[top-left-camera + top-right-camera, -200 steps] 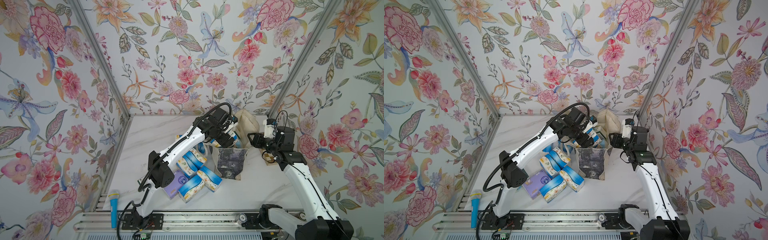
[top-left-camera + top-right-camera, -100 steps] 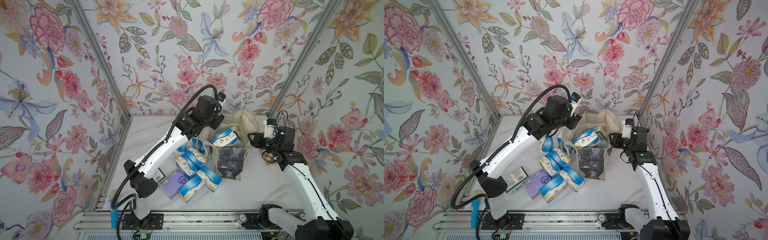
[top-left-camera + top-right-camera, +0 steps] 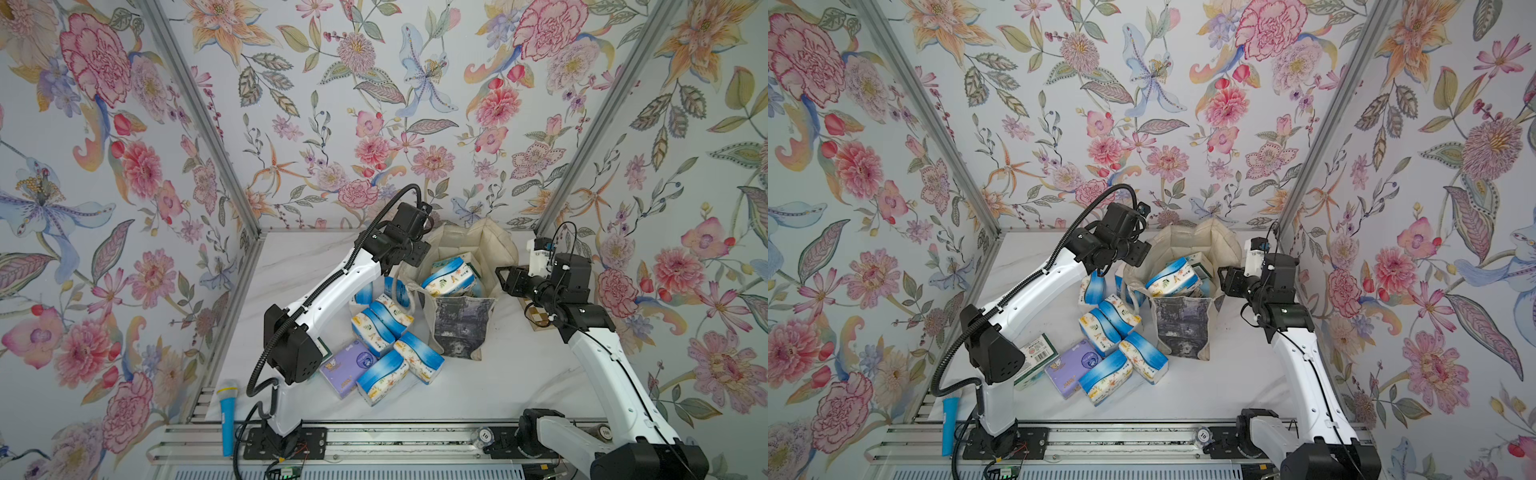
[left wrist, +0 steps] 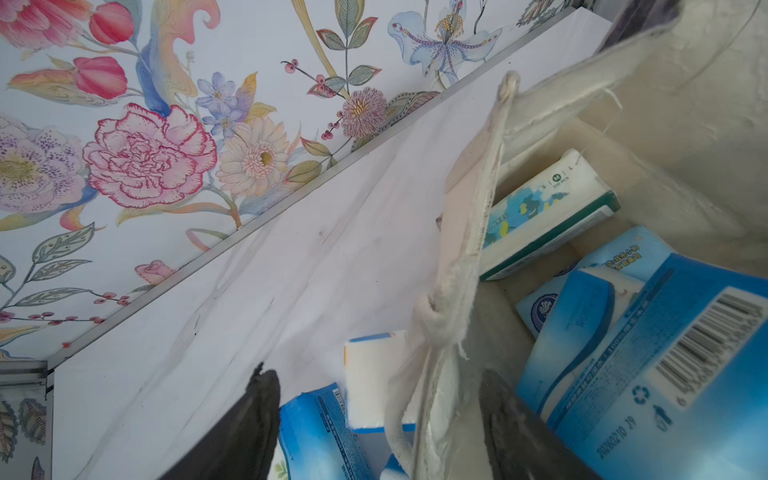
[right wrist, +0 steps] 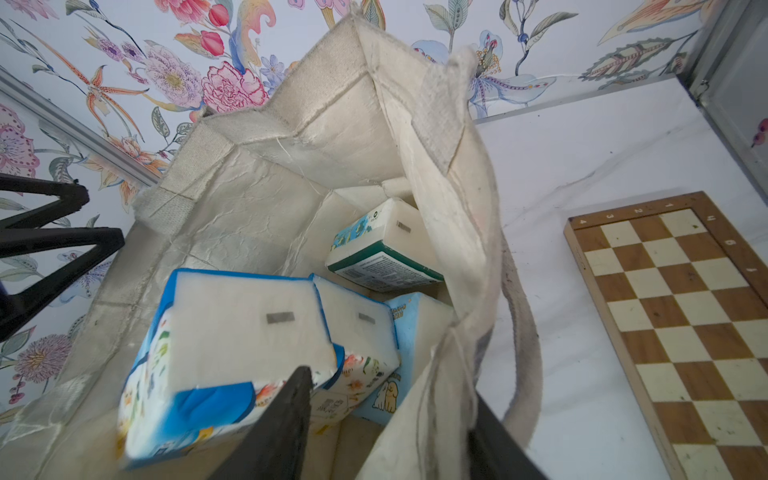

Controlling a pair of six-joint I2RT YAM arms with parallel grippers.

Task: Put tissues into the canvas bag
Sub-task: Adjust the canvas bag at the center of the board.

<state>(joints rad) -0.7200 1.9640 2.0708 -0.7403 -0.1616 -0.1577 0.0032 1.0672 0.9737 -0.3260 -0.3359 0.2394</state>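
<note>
- Cream cloth fills both wrist views: the canvas bag (image 3: 461, 328) stands open-mouthed at the back of the white tabletop (image 3: 519, 374), its dark printed front facing me.
- Most of the tissues (image 3: 382, 328) lie heaped on the table just beside the bag, on the left arm's side, with a lilac pack (image 3: 353, 365) and a green-white pack (image 3: 1038, 353) at the near edge. Several more sit inside the bag, a blue-and-white pack (image 3: 449, 280) uppermost.
- My left gripper (image 4: 376, 374) hangs over the bag's rim nearest the heap, jaws wide apart and holding nothing; the cloth edge passes between them unpinched.
- My right gripper (image 5: 390, 384) straddles the opposite wall, one finger inside and one outside, jaws about half apart. I see a gap beside the cloth, so I judge it props the wall rather than clamps it.
- I expect each pack to be light and squashy, its plastic film slippery — best taken across the narrow middle with a firm squeeze.
- I judge the bag limp — its mouth would likely sag if unsupported.
</note>
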